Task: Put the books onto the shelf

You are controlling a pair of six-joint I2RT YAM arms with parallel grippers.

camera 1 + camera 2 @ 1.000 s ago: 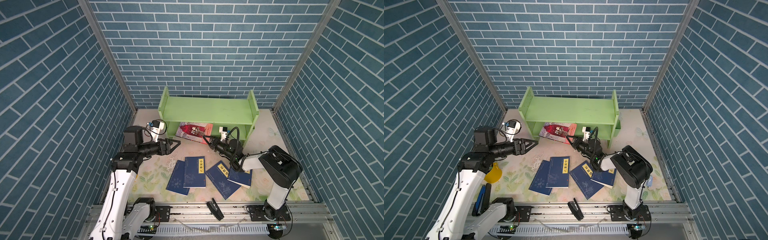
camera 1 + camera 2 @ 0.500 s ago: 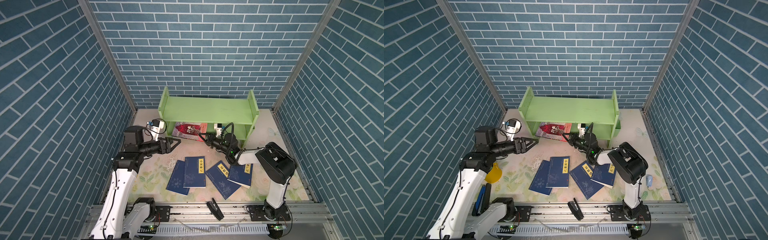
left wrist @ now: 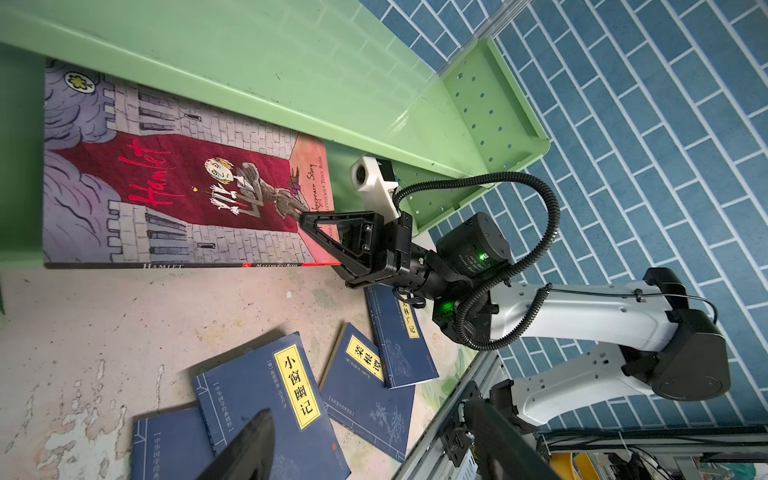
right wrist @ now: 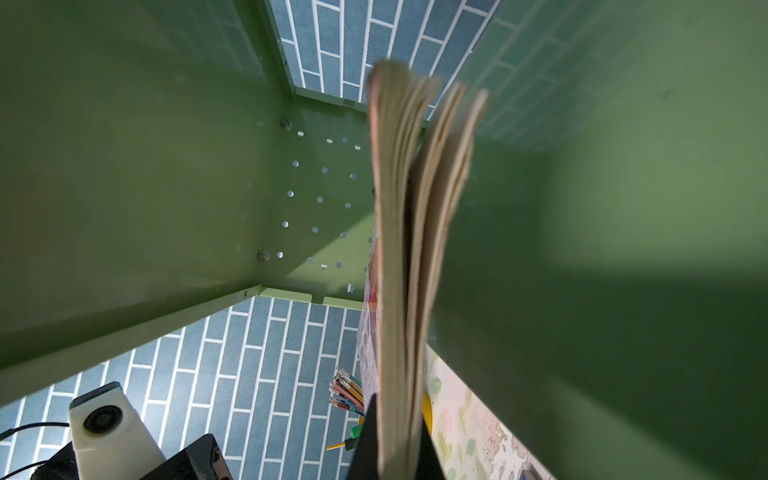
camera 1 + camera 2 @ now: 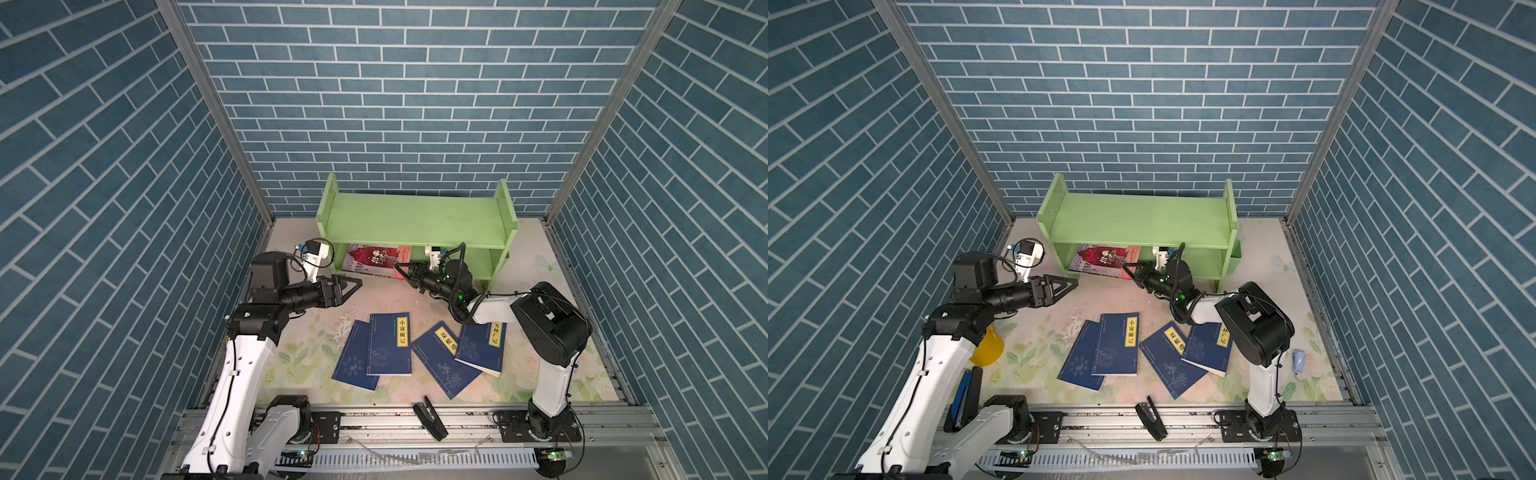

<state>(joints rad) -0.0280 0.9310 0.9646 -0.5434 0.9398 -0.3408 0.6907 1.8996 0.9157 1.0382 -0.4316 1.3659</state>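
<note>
Right gripper (image 5: 400, 269) pinches a corner of the red-and-grey castle-cover paperback (image 5: 374, 259), which sits partly inside the lower tier of the light green wooden shelf (image 5: 415, 220), at its left end. Left gripper (image 5: 353, 286) hangs spread nearby.

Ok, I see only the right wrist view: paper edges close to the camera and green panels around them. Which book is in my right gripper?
Observer: The Hamlet book, with the red and grey castle cover. The right gripper is shut on one corner of it.
Operator: Is it inside the shelf?
Observer: Yes, in both top views it stands tilted in the lower tier of the shelf, at the left end, with its spine down near the front edge.
Operator: And where is the left gripper?
Observer: The left gripper is open and empty, in front of the shelf's left end, apart from the book.
</note>
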